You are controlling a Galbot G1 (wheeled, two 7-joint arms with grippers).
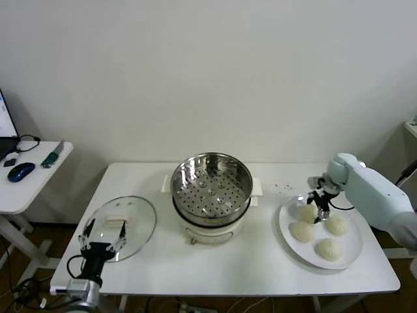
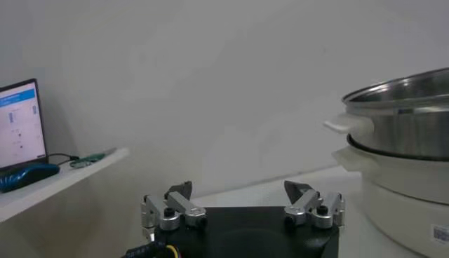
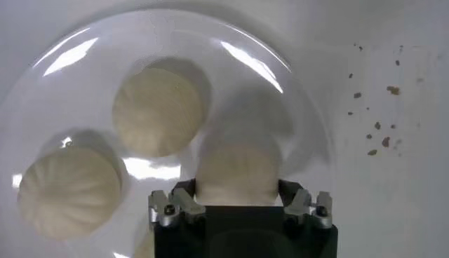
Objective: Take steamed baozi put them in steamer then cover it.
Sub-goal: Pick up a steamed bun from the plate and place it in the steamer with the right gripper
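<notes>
Right hand (image 3: pixel 238 184) closing around one baozi (image 3: pixel 238 168) on the plate (image 1: pixel 352 251); left hand (image 1: pixel 102 235) wide above the cover (image 1: pixel 140 218).

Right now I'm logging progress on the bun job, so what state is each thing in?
steamer: uncovered, basket empty.
cover: off, lying flat on the table left of the steamer.
baozi: all four on the white plate, none moved yet.
right gripper: closing on one baozi on the plate.
left gripper: open, at the table's front-left edge, by the cover.
</notes>
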